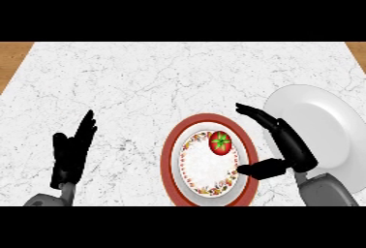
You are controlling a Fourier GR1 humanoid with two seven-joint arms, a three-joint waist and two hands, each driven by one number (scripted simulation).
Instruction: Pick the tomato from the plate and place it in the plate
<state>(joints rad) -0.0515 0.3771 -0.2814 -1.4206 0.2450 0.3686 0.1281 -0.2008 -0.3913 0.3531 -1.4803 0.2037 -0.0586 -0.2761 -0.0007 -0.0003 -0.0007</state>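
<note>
A red tomato (220, 143) with a green stem lies on the upper right part of a red-rimmed patterned plate (172, 160) at the counter's front middle. To its right lies a plain white plate (322, 121). My right hand (286, 145) hovers just right of the tomato, over the gap between the two plates, fingers stretched out and thumb spread, holding nothing. My left hand (71, 152) rests open at the lower left, fingers up, well away from both plates.
The white marble counter (143, 82) stretches back and left of the plates. Wooden floor shows past its far corners (14, 53).
</note>
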